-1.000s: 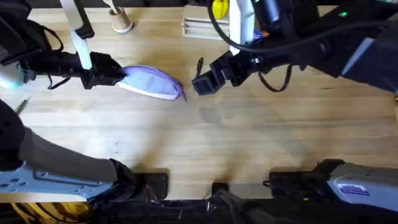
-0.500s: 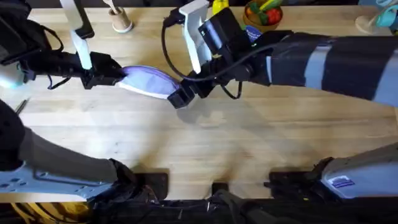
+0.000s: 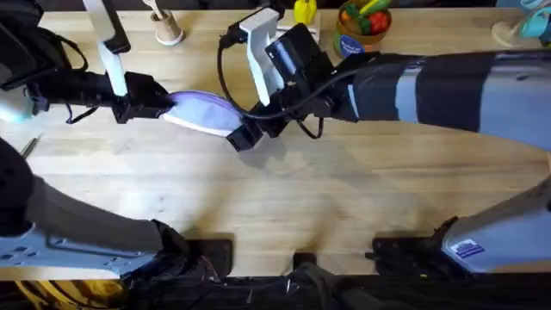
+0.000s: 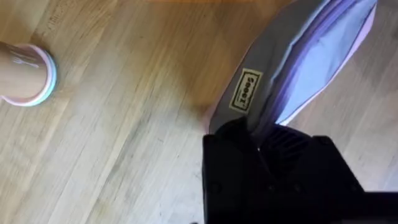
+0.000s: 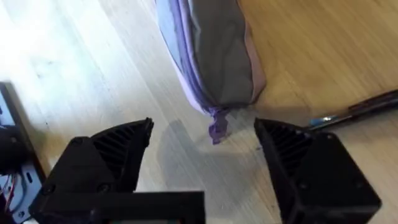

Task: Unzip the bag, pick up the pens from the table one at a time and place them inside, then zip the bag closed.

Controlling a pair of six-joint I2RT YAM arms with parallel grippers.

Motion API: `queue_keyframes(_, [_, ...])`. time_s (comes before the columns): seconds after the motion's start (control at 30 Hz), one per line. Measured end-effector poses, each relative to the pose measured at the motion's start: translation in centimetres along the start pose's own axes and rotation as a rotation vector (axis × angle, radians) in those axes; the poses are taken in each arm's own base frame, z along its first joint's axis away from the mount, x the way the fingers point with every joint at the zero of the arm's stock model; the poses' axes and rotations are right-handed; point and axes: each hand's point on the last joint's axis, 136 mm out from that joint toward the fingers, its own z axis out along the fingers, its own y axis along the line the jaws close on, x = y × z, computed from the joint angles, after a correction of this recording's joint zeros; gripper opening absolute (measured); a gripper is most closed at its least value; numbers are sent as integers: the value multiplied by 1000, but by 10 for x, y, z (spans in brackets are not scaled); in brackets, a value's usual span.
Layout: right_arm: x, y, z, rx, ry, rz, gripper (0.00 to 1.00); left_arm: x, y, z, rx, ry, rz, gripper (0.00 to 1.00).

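Note:
The lavender bag (image 3: pixel 202 112) lies on the wooden table (image 3: pixel 344 198), left of centre at the back. My left gripper (image 3: pixel 159 105) is shut on its left end; the left wrist view shows the black fingers (image 4: pixel 264 140) clamped on the bag's fabric (image 4: pixel 298 68) beside a small label. At the bag's right end, my right gripper (image 3: pixel 244 136) is open. In the right wrist view the gripper (image 5: pixel 204 129) straddles the purple zipper pull (image 5: pixel 217 126) without touching it. One black pen (image 5: pixel 357 107) lies on the table just beyond the bag's tip (image 5: pixel 217 56).
A tan cup with pale sticks (image 3: pixel 168 30) stands at the back left, also seen as a cup (image 4: pixel 25 74) in the left wrist view. A bowl of fruit (image 3: pixel 362 21) and a yellow object (image 3: pixel 303 10) sit at the back centre. The table's front half is bare wood.
My right arm has swung left from beside the pen to the bag's right end and dropped lower. The left gripper and the bag have stayed put.

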Motion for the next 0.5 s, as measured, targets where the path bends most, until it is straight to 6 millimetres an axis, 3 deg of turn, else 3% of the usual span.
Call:
queue_keyframes(0.4, [8,-5,14,0,19,7,994,0,0,0,0,0,0,41])
queue_keyframes(0.5, [8,-5,14,-1,19,7,945,0,0,0,0,0,0,41])
